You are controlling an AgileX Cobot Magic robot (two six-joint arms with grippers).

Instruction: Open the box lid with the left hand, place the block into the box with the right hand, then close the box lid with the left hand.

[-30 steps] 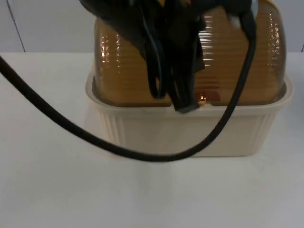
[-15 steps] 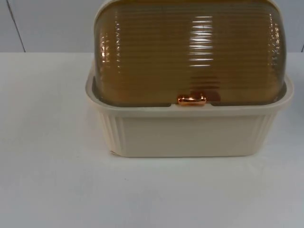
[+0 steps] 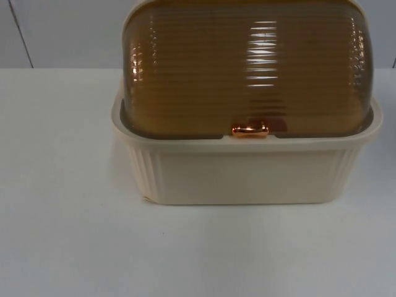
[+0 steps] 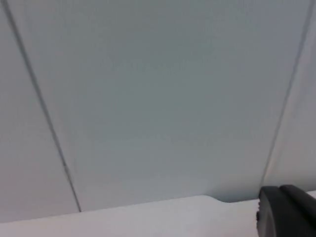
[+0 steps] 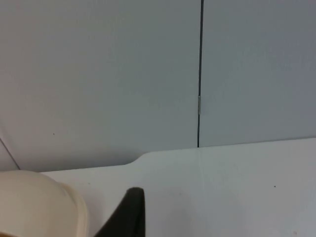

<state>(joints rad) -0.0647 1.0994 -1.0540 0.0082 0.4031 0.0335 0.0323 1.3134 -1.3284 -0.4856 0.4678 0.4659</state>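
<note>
Top view: box (image 3: 247, 170) lid (image 3: 247, 74) closed; no pincer in view.

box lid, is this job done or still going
The amber lid sits shut on the cream box, copper handle at the front rim, so the closing step looks done. Nothing is in hand: the left fingertip and right fingertip face the grey partition wall. A reddish block is dimly visible through the lid.

The white table top (image 3: 62, 235) runs back to a grey partition wall (image 3: 68, 34), which stands along its far edge. Thin dark seams (image 5: 200, 74) run up the wall panels, and the table's far edge has a small stepped notch (image 5: 136, 159).
</note>
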